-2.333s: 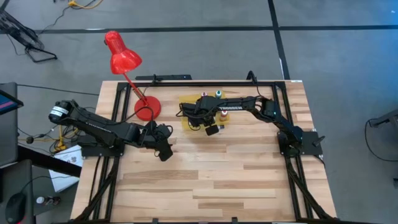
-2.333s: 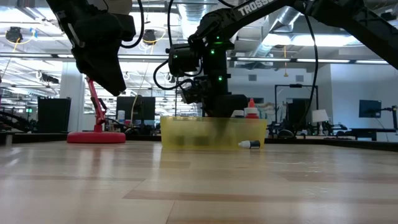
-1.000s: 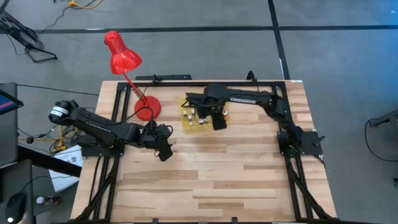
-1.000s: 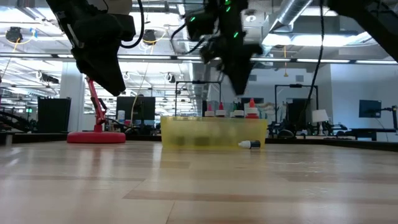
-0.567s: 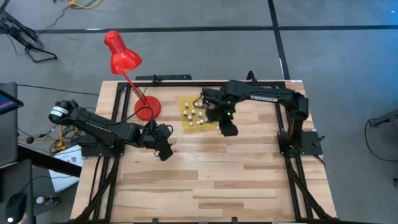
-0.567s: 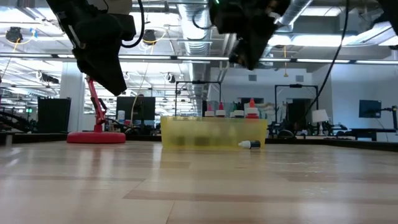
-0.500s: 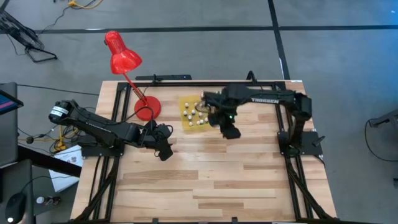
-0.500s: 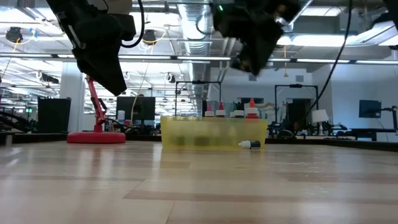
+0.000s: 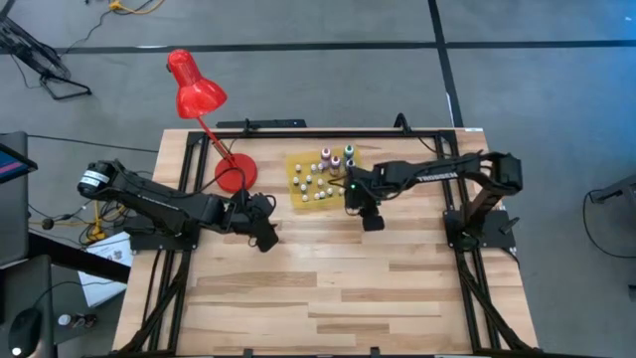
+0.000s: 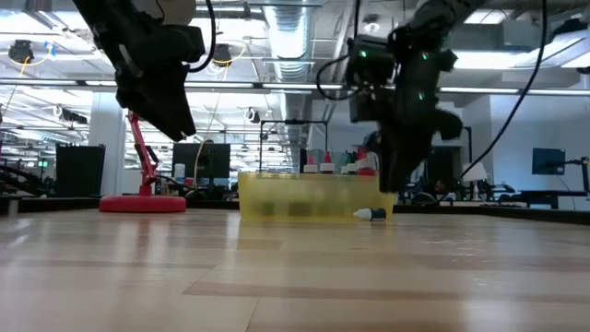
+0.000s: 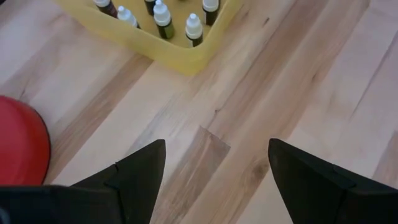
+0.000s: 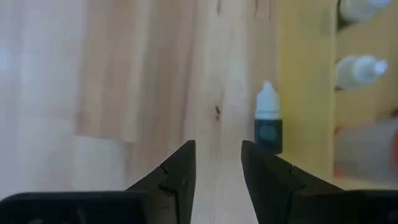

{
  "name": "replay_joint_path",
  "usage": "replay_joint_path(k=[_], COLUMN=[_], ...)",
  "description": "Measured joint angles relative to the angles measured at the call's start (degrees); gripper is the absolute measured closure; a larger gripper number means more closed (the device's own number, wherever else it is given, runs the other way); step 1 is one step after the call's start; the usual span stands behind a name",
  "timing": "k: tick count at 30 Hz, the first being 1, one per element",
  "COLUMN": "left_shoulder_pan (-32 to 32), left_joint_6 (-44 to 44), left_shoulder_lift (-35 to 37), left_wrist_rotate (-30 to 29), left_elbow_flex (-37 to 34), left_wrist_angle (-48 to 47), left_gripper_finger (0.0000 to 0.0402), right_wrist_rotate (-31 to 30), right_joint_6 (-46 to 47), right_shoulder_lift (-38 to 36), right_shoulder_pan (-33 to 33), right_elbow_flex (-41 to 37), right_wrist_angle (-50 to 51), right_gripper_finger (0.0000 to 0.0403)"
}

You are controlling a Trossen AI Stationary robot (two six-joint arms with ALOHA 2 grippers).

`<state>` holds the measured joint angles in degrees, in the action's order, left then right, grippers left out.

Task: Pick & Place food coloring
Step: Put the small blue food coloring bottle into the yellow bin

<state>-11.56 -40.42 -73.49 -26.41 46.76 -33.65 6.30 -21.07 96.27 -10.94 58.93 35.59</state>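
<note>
From above, the food coloring bottles (image 9: 320, 174) stood capped in the yellow tray (image 9: 298, 192) at 12 o'clock on the desk (image 9: 328, 288), the right pincer (image 9: 370, 216) just beside the tray's edge. At desk height, one stray bottle (image 10: 371, 214) lay on its side, long axis level. The left pincer (image 11: 214, 168) hung wide and empty. The right pincer (image 12: 217, 165), narrow and empty, faced that bottle (image 12: 268, 127), cap away. Light, stiff and likely slippery, it seemed best gripped across the body.
</note>
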Motion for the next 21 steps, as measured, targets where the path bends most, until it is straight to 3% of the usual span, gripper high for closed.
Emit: replay_joint_path(k=[8,21], left_shoulder_pan=[0.81,0.84], left_joint_6=[-0.34,-0.36], left_shoulder_lift=[0.00,0.00], left_wrist_rotate=[0.04,0.20], left_elbow_flex=[0.00,0.00], left_wrist_angle=[0.15,0.13], left_gripper_finger=[0.0125,0.0125], right_wrist_rotate=[-5.20,-7.76], right_joint_6=[3.09,3.11], right_shoulder_lift=[0.48,0.52], right_shoulder_pan=[-0.02,-0.29], right_elbow_flex=[-4.59,-6.79], right_wrist_angle=[-11.70,-12.82], right_gripper_finger=[0.0285,0.0285])
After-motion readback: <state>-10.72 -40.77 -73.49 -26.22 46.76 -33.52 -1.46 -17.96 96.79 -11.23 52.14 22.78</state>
